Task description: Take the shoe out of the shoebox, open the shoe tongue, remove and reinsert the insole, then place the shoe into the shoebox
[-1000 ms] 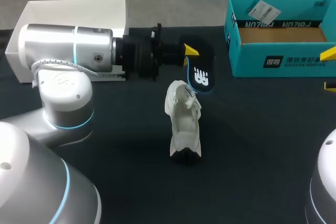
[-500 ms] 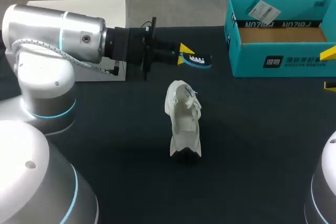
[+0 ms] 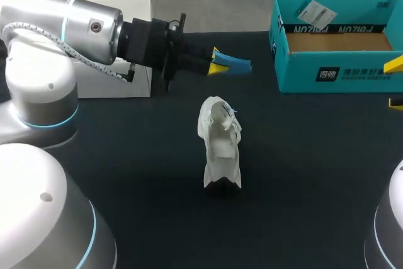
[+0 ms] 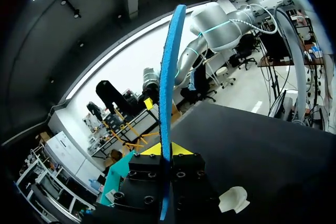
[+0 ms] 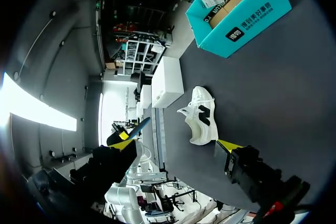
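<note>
My left gripper (image 3: 216, 63) is shut on a blue insole (image 3: 233, 66), held edge-on in the air behind the shoe. In the left wrist view the insole (image 4: 168, 77) rises as a thin blue strip from between the closed fingers (image 4: 180, 149). The white shoe (image 3: 220, 146) lies on the black table near the middle, its tongue pulled open, and shows too in the wrist views, shoe (image 4: 234, 200) and shoe (image 5: 202, 116). The teal shoebox (image 3: 299, 70) stands open at the back right. My right gripper (image 3: 395, 83) hangs open at the right edge, empty, with the shoe ahead of it.
A white box sits at the back left, partly behind my left arm. The shoebox (image 5: 241, 14) has a paper label on its inner flap. The black table (image 3: 302, 174) stretches around the shoe.
My left arm has lifted and turned the insole from face-on to edge-on, higher and farther back. The shoe and right gripper have stayed put.
</note>
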Controlling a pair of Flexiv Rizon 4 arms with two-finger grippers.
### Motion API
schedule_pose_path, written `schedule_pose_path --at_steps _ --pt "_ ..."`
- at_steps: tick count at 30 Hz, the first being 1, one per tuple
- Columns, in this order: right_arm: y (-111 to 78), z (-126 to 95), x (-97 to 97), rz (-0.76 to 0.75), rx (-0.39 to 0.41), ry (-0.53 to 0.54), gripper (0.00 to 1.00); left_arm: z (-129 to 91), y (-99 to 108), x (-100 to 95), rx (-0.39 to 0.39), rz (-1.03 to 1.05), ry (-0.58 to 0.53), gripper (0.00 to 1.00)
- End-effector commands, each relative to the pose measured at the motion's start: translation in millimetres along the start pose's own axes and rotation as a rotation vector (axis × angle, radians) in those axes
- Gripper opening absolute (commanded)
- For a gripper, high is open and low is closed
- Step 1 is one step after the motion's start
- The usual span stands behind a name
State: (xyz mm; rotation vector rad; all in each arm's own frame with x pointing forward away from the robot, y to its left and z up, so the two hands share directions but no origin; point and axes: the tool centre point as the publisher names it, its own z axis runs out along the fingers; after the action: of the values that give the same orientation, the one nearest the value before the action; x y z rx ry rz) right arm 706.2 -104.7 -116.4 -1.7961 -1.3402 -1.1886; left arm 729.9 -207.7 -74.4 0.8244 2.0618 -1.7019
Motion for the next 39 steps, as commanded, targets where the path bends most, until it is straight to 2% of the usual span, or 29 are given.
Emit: schedule_pose_path --at_steps 1,14,21,27,29,33,39 --pt "-2.0 -0.4 0.5 0.002 -0.003 -0.003 1.00 0.0 -0.3 0.0 -0.002 0.000 0.002 0.00" --pt "-2.0 -0.4 0.5 0.002 -0.003 -0.003 1.00 0.0 -0.3 0.0 -0.002 0.000 0.002 0.00" --pt "-2.0 -0.4 0.5 0.002 -0.003 -0.003 1.00 1.6 -6.5 41.9 0.074 0.036 0.015 0.00" --pt "-2.0 -0.4 0.5 0.002 -0.003 -0.003 1.00 1.0 -1.5 69.6 0.079 0.018 0.040 0.00" --pt "-2.0 -0.4 0.5 0.002 -0.003 -0.003 1.00 0.9 3.2 79.5 0.062 0.022 0.051 0.00" --pt "-2.0 -0.4 0.5 0.002 -0.003 -0.003 1.00 2.3 15.2 99.5 0.078 -0.011 0.072 0.00" --pt "-2.0 -0.4 0.5 0.002 -0.003 -0.003 1.00 5.4 41.2 125.9 0.073 -0.015 0.096 0.00"
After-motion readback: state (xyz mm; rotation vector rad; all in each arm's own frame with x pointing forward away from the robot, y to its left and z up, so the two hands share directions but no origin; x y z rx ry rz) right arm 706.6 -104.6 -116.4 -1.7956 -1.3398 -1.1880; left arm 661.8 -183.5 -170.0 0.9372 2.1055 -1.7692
